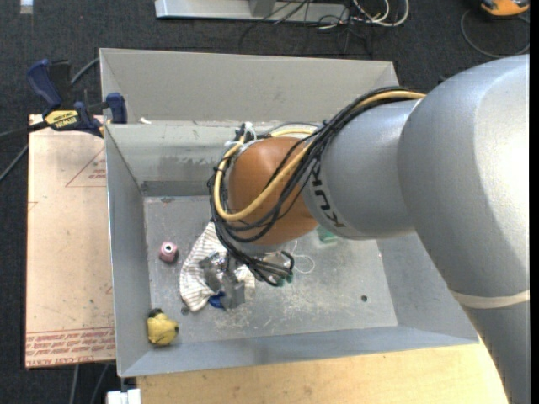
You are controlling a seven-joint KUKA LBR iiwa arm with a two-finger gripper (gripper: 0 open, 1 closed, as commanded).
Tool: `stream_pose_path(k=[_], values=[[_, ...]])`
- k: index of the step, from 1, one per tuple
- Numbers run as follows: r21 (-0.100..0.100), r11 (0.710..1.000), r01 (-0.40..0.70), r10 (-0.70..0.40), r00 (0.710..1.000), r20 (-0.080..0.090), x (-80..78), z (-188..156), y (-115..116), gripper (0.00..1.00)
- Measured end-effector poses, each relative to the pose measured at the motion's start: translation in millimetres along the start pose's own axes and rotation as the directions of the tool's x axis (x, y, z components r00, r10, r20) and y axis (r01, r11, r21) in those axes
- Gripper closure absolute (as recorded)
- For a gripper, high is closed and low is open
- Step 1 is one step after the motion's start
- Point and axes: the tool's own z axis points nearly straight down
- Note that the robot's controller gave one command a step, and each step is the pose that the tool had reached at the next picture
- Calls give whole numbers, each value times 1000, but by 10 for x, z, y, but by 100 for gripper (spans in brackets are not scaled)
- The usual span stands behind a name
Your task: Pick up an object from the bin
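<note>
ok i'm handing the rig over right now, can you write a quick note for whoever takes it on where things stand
Tool: low in the bin, at the right edge of a crumpled white patterned cloth left of the floor's middle. Whether it grips the cloth cannot be told from here.
Other things: a small pink spool just left of the cloth, a yellow lump in the near-left corner, a green thing partly hidden under the arm.
Done: nothing is lifted clear of the floor.
Left: secure one thing, probably the cloth, and raise it out.
</note>
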Motion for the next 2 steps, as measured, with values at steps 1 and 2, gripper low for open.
stream_pose_path(k=[1,2], values=[[0,1000,0,0,1000,0,0,0,0,100],[0,1000,11,-11,1000,5,7,-1931,-43,100]])
